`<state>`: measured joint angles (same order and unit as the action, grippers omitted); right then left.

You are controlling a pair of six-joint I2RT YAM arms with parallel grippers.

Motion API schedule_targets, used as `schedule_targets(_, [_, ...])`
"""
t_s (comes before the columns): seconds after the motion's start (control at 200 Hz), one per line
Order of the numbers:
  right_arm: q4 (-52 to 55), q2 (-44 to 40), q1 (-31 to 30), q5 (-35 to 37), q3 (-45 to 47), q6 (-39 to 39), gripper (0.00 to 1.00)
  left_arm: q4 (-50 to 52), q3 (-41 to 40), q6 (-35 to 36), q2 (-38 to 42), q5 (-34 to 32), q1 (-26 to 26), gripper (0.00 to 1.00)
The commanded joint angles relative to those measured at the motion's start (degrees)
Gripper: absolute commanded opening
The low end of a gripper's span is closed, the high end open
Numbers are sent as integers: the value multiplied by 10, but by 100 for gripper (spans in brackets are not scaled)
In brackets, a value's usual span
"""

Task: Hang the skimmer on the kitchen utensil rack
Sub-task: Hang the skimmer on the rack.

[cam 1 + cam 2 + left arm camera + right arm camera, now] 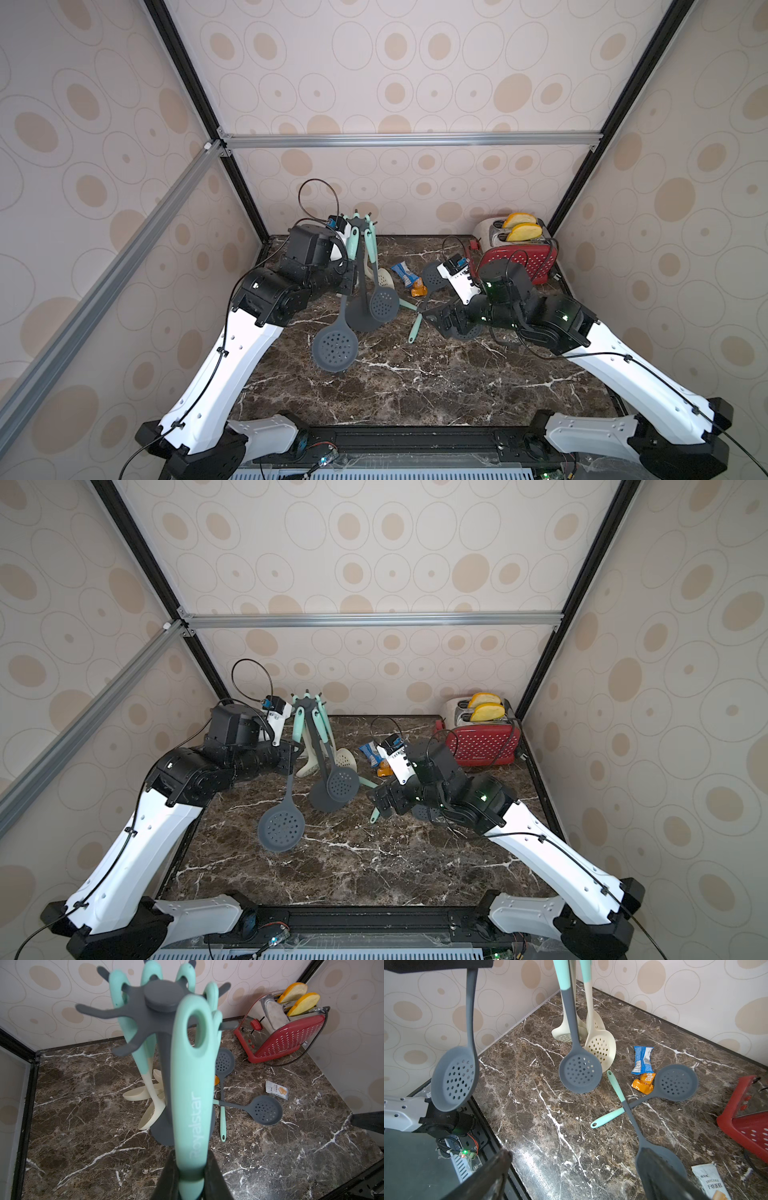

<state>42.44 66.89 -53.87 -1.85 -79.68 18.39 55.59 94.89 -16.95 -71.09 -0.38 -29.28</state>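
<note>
Left gripper (294,754) clamps skimmer (281,826) handle beside kitchen utensil rack (308,705); perforated head dangles above marble table (374,866).

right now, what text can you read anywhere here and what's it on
"Royalstar": skimmer, along its mint handle
"DRYCAKE": white sachet
"干焙蛋糕": same sachet, below that
Blue wrapper: print too blurred to read
Orange wrapper: too blurred to read
Toaster: front mark too small to read

Four grey skimmers: one left of centre (335,345) in a top view, one hanging mid-frame (384,305), and two lying crossed right of centre (432,276) (406,305). One rack (359,320). Three cream utensils (601,1047), as far as shows. One toaster (519,257) at upper right, holding two bread slices (518,219). At least three snack packets: blue (402,272), orange (419,289) and white (276,1089).
</note>
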Motion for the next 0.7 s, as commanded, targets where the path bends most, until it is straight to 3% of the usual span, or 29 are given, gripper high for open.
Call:
schedule_targets(0.0, [-8,-5,2,-11,3,5,100,-24,-8,-9,0,9,7,0])
schedule_targets(0.351, [-10,4,2,-22,2,4,100,-51,-71,-21,20,42,18,0])
schedule_targets(0.696, [-11,7,2,-32,4,7,100,-58,-83,-18,16,49,23,0])
